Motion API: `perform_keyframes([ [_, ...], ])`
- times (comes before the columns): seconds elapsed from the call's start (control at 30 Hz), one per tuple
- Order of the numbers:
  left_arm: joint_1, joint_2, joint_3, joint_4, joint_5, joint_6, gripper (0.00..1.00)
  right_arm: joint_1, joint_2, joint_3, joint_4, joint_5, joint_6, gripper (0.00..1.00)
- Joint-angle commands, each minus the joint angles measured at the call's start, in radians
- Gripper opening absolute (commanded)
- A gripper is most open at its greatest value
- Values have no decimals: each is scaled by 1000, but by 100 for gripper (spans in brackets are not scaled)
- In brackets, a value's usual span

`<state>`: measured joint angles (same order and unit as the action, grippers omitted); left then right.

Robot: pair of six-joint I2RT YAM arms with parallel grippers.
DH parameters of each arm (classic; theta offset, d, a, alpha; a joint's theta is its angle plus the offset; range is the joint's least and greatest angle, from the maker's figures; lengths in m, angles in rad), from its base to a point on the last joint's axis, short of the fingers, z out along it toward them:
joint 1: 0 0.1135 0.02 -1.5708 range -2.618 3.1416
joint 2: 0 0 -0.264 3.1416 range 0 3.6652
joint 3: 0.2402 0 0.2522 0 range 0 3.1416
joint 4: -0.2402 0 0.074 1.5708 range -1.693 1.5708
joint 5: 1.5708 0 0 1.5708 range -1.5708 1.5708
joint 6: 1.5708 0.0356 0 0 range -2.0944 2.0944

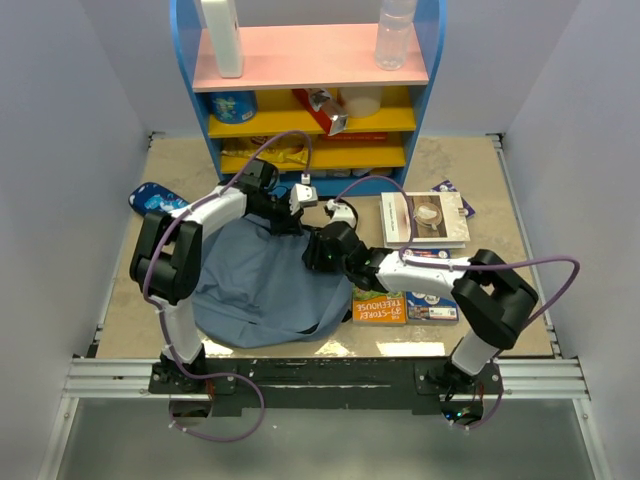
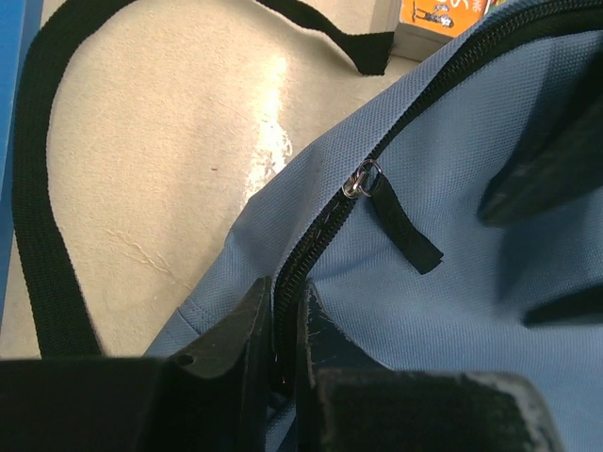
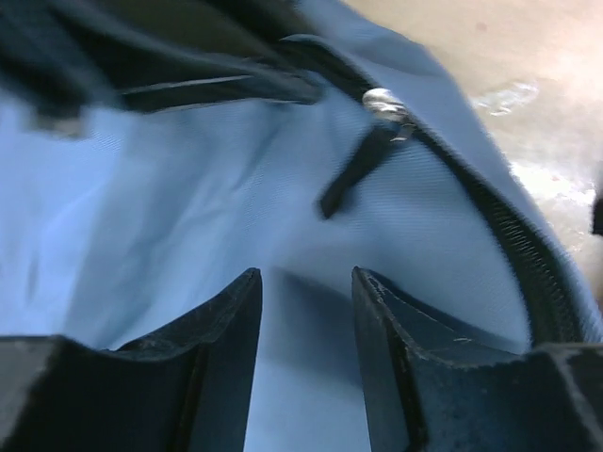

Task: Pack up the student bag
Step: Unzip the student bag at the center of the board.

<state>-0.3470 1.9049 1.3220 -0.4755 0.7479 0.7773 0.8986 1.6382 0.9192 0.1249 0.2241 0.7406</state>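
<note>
- Location: the student bag [image 1: 250, 285] lies slumped on the worktop [image 1: 500, 180], left of centre and reaching toward the near edge. One black strap [image 2: 38, 188] trails over the bare surface beside it.
- My left hand [image 2: 281, 306]: fingers nearly together, pinching the bag's cloth edge right at the zipper track (a thin hold, on the seam only).
- My right hand [image 3: 306, 282]: jaws apart, nothing between them. It hangs just over the blue cloth, with the zipper pull [image 3: 382, 104] ahead of the fingertips.
- Finding: the step in hand appears to be working the zipper to open the bag's mouth. I cannot tell which side of the slider is already parted.
- Recommendation: take the black tab alone, not the cloth under it. Draw it along the track and away from the left pinch, which should act as the anchor.
- Risk: fabric caught with the tab would likely jam the slider.
</note>
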Motion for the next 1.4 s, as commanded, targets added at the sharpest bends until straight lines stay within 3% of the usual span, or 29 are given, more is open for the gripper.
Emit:
perform_keyframes([
  [0.0, 14, -49, 63, -43, 74, -21, 0, -10, 14, 38, 68, 136, 92, 44],
  [0.23, 23, -56, 74, -141, 110, 40, 0, -12, 31, 10, 142, 256, 108, 39],
  [0.47, 26, -72, 71, -196, 120, 66, 0, -10, 114, 63, 162, 238, 117, 36],
  [0.9, 26, -101, 71, -206, 177, 50, 0, 28, 213, 183, 12, 317, 151, 28],
  [1.13, 26, -109, 77, -229, 177, 57, 0, 69, 236, 204, -90, 417, 238, 43],
  [1.27, 26, -110, 75, -238, 180, 65, 0, 69, 242, 219, -88, 425, 259, 45],
  [1.37, 26, -115, 74, -239, 177, 68, 0, 69, 245, 231, -100, 437, 275, 41],
])
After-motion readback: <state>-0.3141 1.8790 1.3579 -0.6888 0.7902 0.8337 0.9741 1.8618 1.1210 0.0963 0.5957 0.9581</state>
